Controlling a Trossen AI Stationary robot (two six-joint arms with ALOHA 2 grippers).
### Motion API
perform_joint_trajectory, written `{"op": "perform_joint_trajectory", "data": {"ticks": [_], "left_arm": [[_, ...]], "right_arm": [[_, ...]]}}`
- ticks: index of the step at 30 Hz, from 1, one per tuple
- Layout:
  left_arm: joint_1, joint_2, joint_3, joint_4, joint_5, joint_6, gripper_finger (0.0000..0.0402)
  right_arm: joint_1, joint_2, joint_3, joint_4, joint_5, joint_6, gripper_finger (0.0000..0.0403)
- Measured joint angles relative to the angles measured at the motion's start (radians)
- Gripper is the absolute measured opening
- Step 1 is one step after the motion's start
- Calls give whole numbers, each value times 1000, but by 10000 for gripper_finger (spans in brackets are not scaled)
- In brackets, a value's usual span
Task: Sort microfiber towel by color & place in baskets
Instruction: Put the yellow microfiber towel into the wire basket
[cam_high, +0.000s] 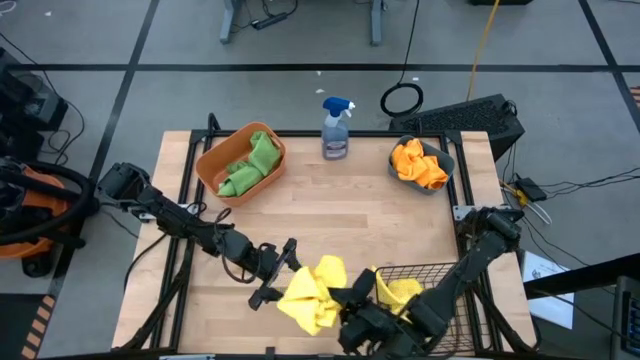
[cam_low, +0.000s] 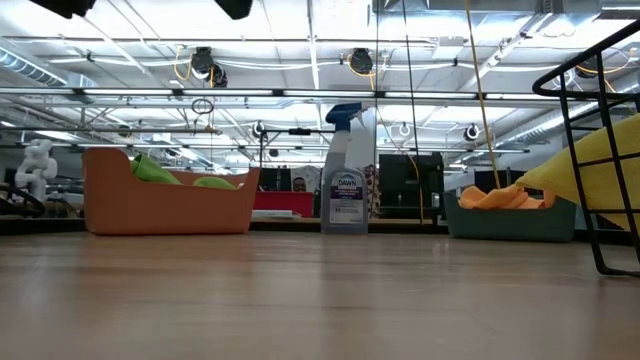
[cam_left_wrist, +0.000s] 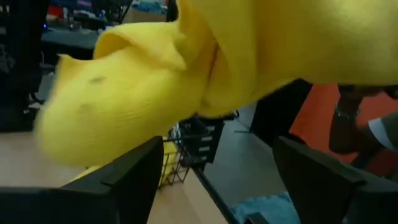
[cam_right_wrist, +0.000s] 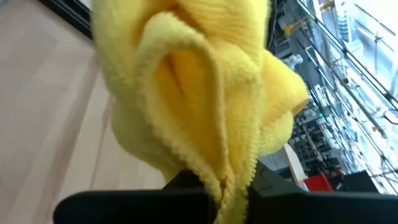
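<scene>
A yellow towel is bunched near the table's near edge, between my two grippers. My right gripper is shut on it, and it fills the right wrist view. My left gripper is open just left of the towel; in its wrist view the fingers stand apart below the yellow cloth. Another yellow towel lies in the black wire basket. Green towels lie in the orange tub. Orange towels lie in the teal bin. My right gripper pinches a bunched fold of the yellow towel between its two fingers, several layers together. The fingers come from the table's right side, near the wire basket. The towel bulges out beyond the fingertips, off the tabletop.
A blue-topped spray bottle stands at the far edge between the tub and the bin. The wire basket stands at the near right corner, close to my right arm. Bare wood lies across the table's middle.
</scene>
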Motion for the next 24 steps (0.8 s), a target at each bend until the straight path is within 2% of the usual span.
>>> {"op": "perform_joint_trajectory", "data": {"ticks": [7,13,17,24], "left_arm": [[3,-83,0,-165,-5,1,311],[2,-130,0,-265,-9,2,311],[2,-132,0,-298,-40,3,311],[3,-132,0,-344,-203,11,311]], "right_arm": [[83,-94,0,-105,25,110,10],[146,-176,0,-310,-10,337,10],[179,-224,0,-495,-151,594,9],[189,-234,0,-852,-530,1176,9]]}}
